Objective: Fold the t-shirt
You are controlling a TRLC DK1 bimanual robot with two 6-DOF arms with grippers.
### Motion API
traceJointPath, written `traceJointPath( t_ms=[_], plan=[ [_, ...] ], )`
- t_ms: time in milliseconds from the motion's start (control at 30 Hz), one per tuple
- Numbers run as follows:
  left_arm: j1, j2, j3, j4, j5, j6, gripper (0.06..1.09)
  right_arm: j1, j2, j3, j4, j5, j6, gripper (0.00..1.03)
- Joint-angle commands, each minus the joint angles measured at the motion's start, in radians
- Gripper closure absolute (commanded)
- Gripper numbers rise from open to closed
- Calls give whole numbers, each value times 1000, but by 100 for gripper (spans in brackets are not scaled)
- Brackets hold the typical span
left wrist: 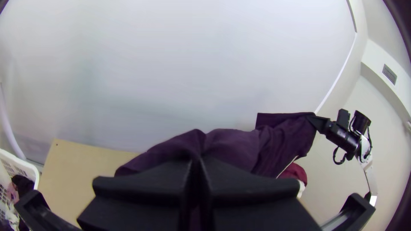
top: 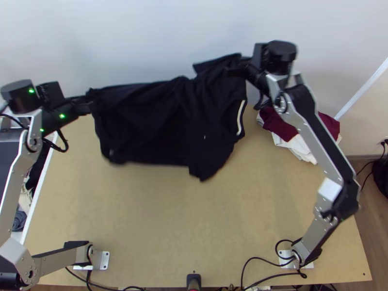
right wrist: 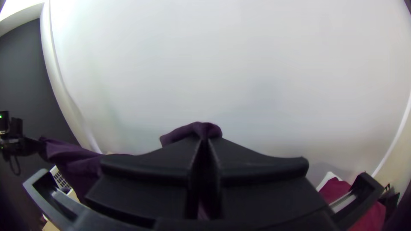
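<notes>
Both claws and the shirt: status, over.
Left claw, right claw: shut on black t-shirt. Shirt hangs stretched out between them. Clothes pile at table's far right.

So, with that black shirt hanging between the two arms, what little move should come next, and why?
Probably lower the shirt evenly onto the table: the left gripper and the right gripper each pinch part of it, and it hangs between them, so it seems to need laying down before folding.

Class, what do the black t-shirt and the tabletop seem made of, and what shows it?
T-shirt: soft, matte fabric, perhaps cotton knit; it hangs in loose folds.
Tabletop: probably wood or wood-based board, smooth and fairly dull; its surface is flat and evenly tan.
</notes>
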Motion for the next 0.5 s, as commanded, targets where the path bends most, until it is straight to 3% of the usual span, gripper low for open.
traceJointPath(
  t_ms=[0,267,467],
  plan=[
    [32,-39,41,5,2,10,105,-5,-109,6,17,18,21,100],
    [9,-119,-228,-151,7,3,105,2,-256,-329,40,18,55,100],
    [-31,-323,-451,-258,82,15,105,12,-371,-471,59,16,64,100]
  ],
)
